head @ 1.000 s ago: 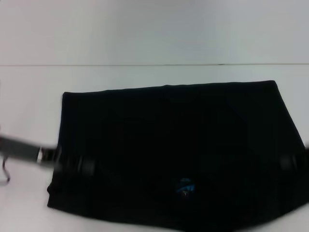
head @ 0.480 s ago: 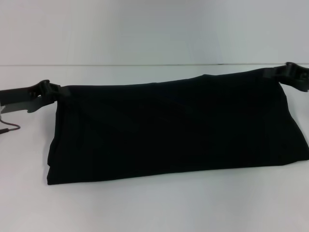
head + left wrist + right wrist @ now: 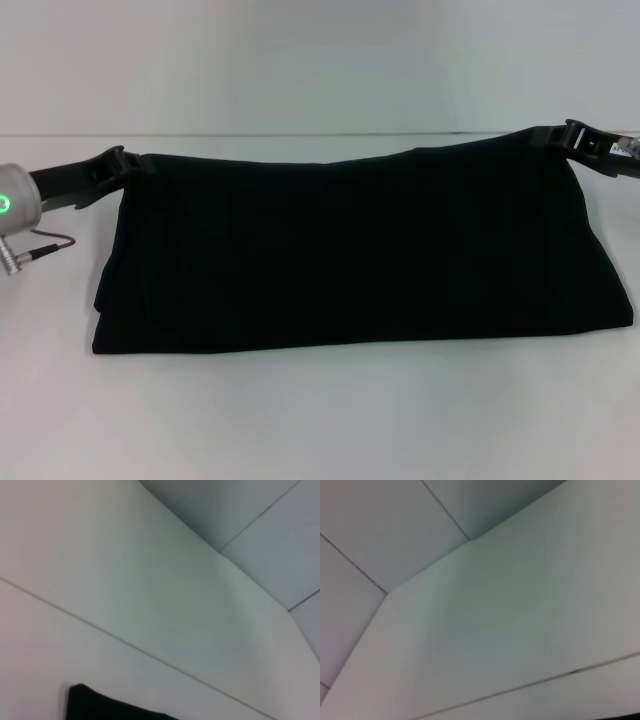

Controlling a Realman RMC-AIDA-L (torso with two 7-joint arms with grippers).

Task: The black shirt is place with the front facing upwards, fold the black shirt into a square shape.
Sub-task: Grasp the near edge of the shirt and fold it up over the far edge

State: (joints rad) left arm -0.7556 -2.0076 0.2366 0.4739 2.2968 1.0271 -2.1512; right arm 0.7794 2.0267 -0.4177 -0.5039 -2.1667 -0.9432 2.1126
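Two pincers hold the black shirt (image 3: 350, 255), whose near folded edge rests on the white desk (image 3: 330, 420) at lower centre: left pincer (image 3: 122, 166) clamped on its upper-left corner, right pincer (image 3: 573, 140) clamped on its upper-right corner.

Both claws went from low at the left and right frame edges up to the upper corners: left claw (image 3: 128, 166) at upper left, right claw (image 3: 570, 138) at upper right. Black shirt (image 3: 350, 250) near edge carried with them, folded over the far half; blue neck label gone from view. Front edge now mid-frame, more bare desk (image 3: 330, 420) below.
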